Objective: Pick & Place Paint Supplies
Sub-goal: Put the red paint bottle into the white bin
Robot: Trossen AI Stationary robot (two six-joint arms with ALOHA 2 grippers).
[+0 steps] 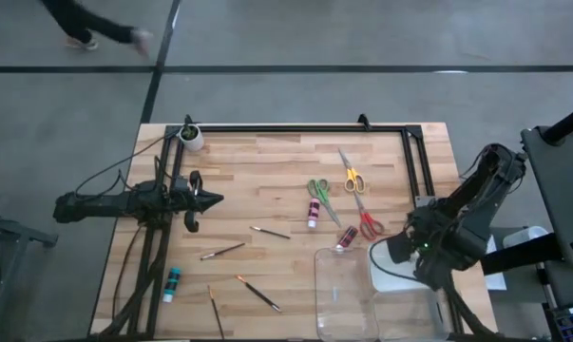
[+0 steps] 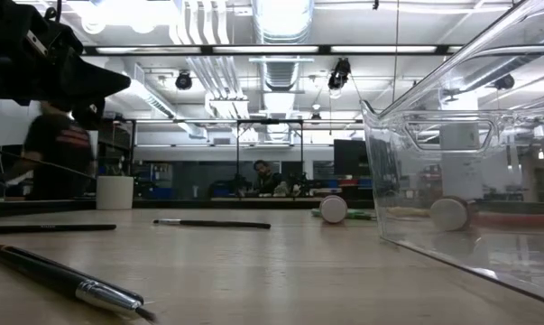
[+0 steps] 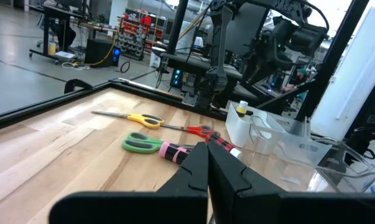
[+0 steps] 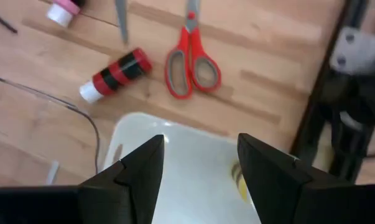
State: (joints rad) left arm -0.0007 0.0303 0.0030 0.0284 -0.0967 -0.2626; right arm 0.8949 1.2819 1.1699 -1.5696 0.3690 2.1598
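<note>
The right gripper [image 4: 199,165] hovered with its jaws apart and nothing between them, directly over a white compartment of the clear tray [image 1: 348,304] at the near right of the table. A yellow paint bottle [image 3: 242,109] already stood in that white bin, so one supply looked placed and the arm seemed to be between a release and the next pick.

Just beyond the tray's far edge lay the red paint bottle [image 4: 115,74] on its side, with the red scissors [image 4: 192,59] beside it. The next move would likely call for swinging out past the tray rim, lowering over the red bottle and closing across its body rather than its pale cap.

Farther out were the pink paint bottle [image 1: 313,213], the green scissors [image 1: 318,189] and the yellow scissors [image 1: 352,178]. Thin brushes [image 1: 257,292] and the teal paint bottle [image 1: 172,281] lay scattered toward the near left.

The left gripper [image 1: 213,199] waited over the table's left side, clenched and holding nothing.
</note>
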